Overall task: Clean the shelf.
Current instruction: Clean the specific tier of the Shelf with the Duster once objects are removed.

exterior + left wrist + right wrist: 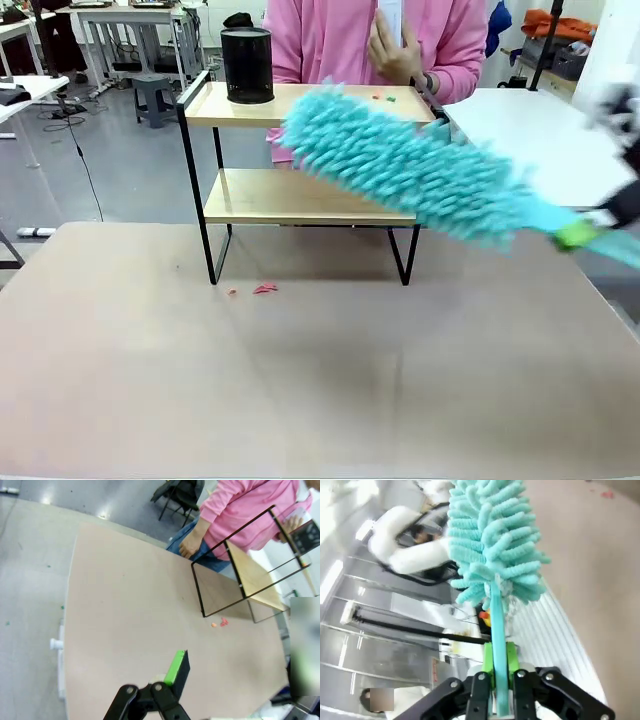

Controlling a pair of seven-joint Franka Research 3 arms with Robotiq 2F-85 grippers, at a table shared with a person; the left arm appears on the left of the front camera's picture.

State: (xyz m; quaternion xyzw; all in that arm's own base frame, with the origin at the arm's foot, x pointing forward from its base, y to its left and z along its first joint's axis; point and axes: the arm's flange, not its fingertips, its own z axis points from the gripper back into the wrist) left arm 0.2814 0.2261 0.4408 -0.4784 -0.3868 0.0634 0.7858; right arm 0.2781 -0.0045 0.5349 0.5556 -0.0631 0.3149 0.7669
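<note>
Right fingers: the fingers [488, 656] of the right gripper [500, 652] are pressed together on the flat teal handle [498, 625] of a duster [420, 165], with a green pad on each side of it.
Left fingers: the left gripper [170, 677] is spread wide with nothing in it. One green-padded finger [176, 666] shows above the bare table [125, 615].
Duster: it has a fluffy teal microfibre head, blurred in the front view. It slants down from upper left to lower right, and the handle leaves at the picture's right edge.
Shelf: the shelf [300, 195] stands upright on the far half of the table, in the middle, just in front of the person [330, 40].
Shelf and right fingers: the clamped pads sit low and well to the right of the shelf, clear of its frame. The duster head reaches from them across the shelf's right end, covering the right corner of the top board [250, 108] and part of the gap above the lower board [280, 200]. Whether the fibres touch the wood cannot be told.
Shelf and left fingers: well apart. In the left wrist view the shelf lies ahead and to the right of the finger, with open table between them.
Top board: a black canister [247, 65] stands upright at its left end. Tiny red and green bits [383, 97] lie towards the right.
Table: small red scraps [262, 289] lie just in front of the shelf's front left leg.
Person: wears a pink top, with one hand [395, 55] raised at the chest behind the shelf.
</note>
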